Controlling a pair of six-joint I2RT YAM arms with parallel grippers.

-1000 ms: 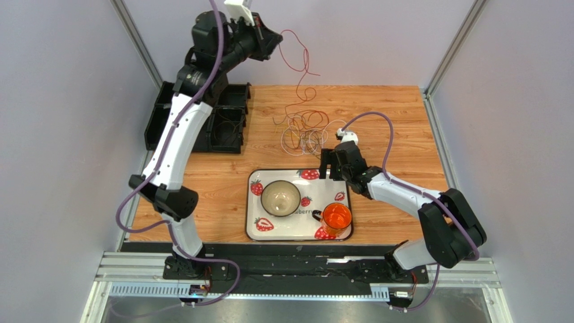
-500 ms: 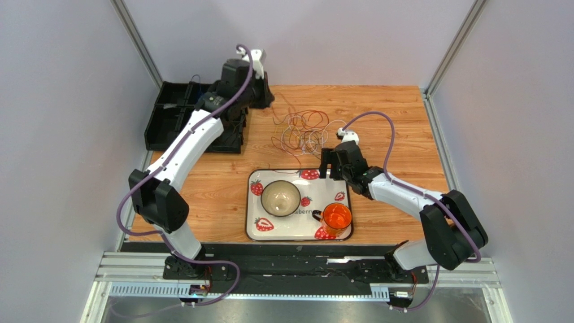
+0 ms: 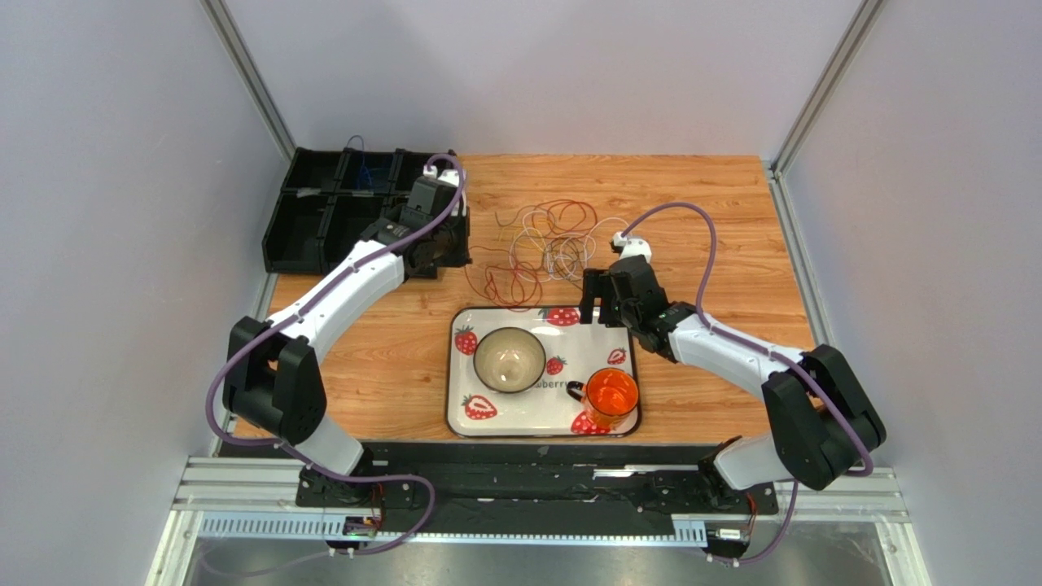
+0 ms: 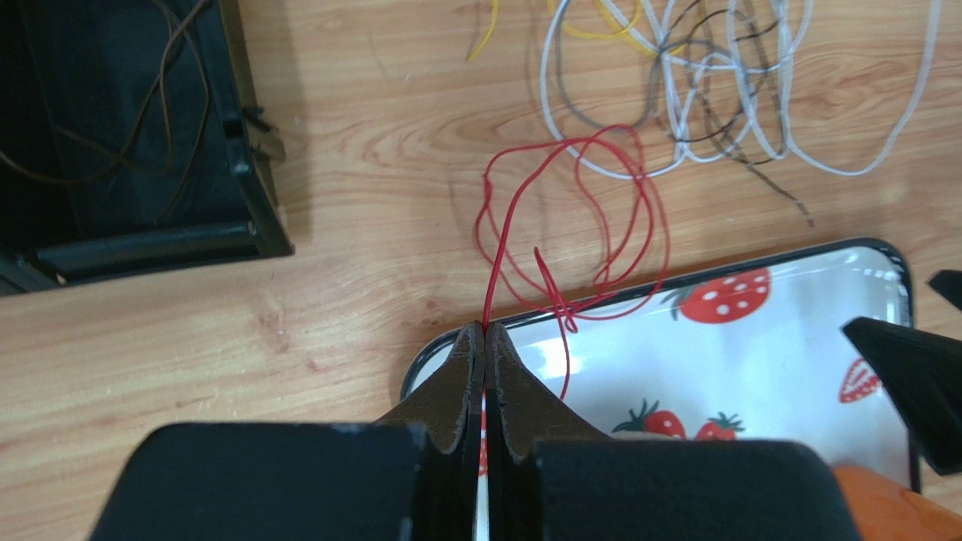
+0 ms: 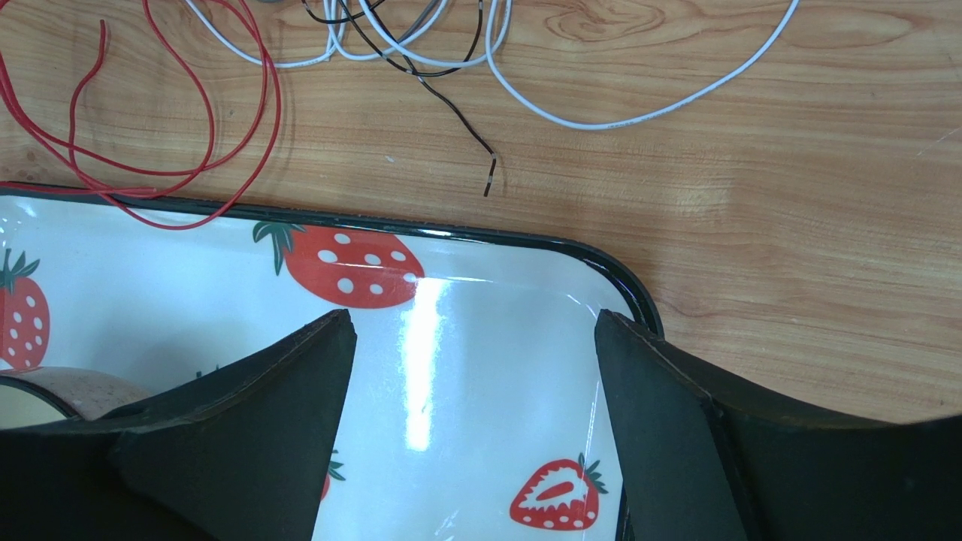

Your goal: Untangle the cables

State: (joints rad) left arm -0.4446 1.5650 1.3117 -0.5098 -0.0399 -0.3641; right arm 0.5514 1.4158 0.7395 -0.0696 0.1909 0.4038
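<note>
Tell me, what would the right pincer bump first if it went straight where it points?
Probably the strawberry tray: the open right pincer points down at its far corner. Depth is unclear; a white cable lies beyond.

cables [image 3: 553, 248] behind tray [image 3: 535, 415], bin [image 3: 312, 232] left — cup [image 3: 610, 396], bowl [image 3: 509, 359] on tray

Left arm [image 3: 346, 283] reaches far and rightward from its base, elbow bent out to the left, wrist low. Left gripper [image 4: 483, 336]: fingers pressed together, red cable [image 4: 487, 299] pinched at the tips. Right arm [image 3: 731, 353] folded, forearm running left. Right gripper [image 5: 474, 329]: jaws spread wide, holding nothing, pointing down.
</note>
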